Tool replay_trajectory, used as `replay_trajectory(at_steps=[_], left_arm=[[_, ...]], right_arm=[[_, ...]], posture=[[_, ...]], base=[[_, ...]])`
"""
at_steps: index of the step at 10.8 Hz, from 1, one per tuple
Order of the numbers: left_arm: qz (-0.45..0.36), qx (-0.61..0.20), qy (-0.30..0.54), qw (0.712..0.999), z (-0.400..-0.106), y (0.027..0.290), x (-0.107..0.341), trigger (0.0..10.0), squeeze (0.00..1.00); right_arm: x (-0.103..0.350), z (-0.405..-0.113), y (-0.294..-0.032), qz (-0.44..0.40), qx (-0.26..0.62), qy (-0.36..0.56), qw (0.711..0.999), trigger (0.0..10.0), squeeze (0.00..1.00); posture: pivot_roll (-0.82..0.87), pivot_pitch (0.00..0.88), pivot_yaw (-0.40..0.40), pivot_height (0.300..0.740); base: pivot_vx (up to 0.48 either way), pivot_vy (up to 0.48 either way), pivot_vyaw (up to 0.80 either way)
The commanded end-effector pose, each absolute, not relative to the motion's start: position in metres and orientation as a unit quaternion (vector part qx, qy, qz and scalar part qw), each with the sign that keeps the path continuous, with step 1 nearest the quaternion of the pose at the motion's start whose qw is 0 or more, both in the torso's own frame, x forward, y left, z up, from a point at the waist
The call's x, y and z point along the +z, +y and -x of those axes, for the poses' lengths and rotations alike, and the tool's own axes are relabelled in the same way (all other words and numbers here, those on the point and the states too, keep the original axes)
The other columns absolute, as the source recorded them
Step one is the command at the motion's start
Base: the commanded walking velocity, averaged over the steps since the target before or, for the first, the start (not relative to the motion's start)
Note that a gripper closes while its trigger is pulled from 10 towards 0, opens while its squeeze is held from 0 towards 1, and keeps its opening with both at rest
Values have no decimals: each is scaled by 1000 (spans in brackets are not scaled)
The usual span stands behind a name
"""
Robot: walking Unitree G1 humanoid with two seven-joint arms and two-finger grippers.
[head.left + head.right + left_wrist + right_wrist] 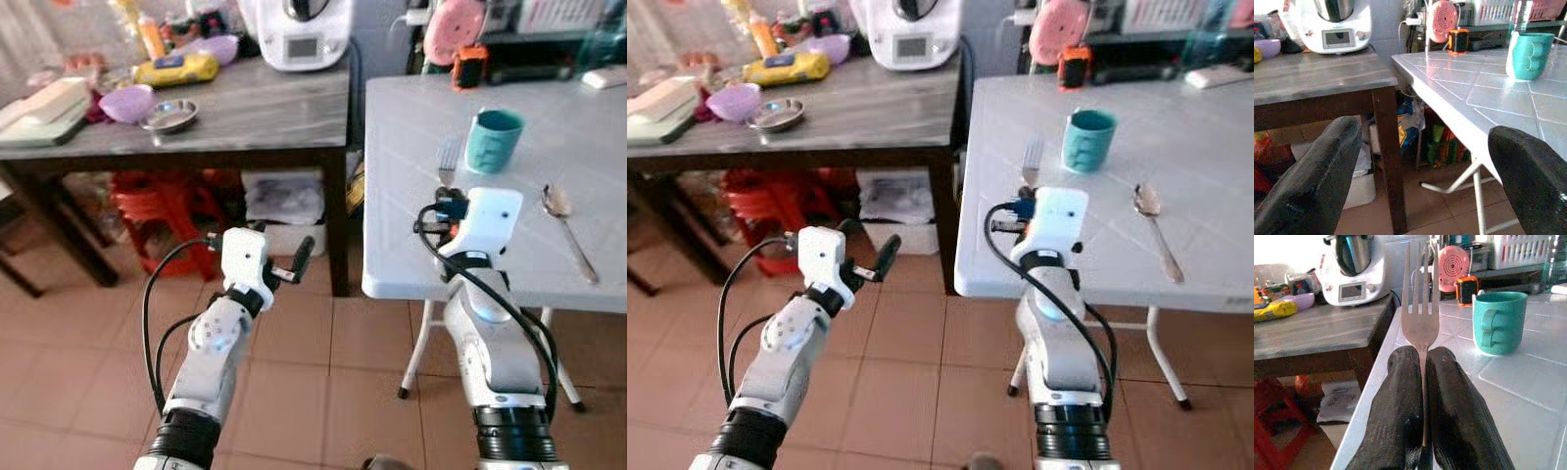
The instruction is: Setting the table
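Observation:
My right gripper (1422, 357) is shut on the handle of a metal fork (1420, 313), whose tines point ahead. It hovers over the near left part of the white folding table (411, 117), where the fork (448, 160) sticks out past my wrist. A teal mug (493, 140) stands upright just right of the fork's tines. A metal spoon (566, 220) lies on the table further right. My left gripper (294, 264) is open and holds nothing, raised over the floor left of the white table, and its black fingers (1312, 181) are wide apart.
A dark wooden table (245, 117) stands to the left, carrying a white kitchen appliance (299, 34), a purple bowl (127, 102), a metal dish (169, 116) and bottles. Red stools (162, 201) and a white box (284, 201) sit beneath it. The floor is tiled.

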State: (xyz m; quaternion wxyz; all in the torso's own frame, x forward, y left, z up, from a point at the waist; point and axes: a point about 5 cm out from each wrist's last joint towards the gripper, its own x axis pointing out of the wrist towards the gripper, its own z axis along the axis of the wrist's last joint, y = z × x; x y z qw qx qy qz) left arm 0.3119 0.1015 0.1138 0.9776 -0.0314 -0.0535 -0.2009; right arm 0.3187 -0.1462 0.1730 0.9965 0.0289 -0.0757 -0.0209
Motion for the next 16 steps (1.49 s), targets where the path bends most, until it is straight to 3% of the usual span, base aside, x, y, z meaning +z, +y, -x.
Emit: replay_trajectory(at_steps=[1, 16], left_arm=[[23, -188, -47, 981, -313, 111, 112, 10000, 0], [25, -197, -44, 979, -308, 105, 110, 10000, 0]], right_arm=[[175, -319, -136, -34, -4, -80, 996, 10000, 0], [175, -317, -132, -33, 8, -85, 996, 10000, 0]], posture=[[-79, 72, 102, 740], [-75, 75, 105, 740]], base=[[0, 330, -531], [0, 397, 0]])
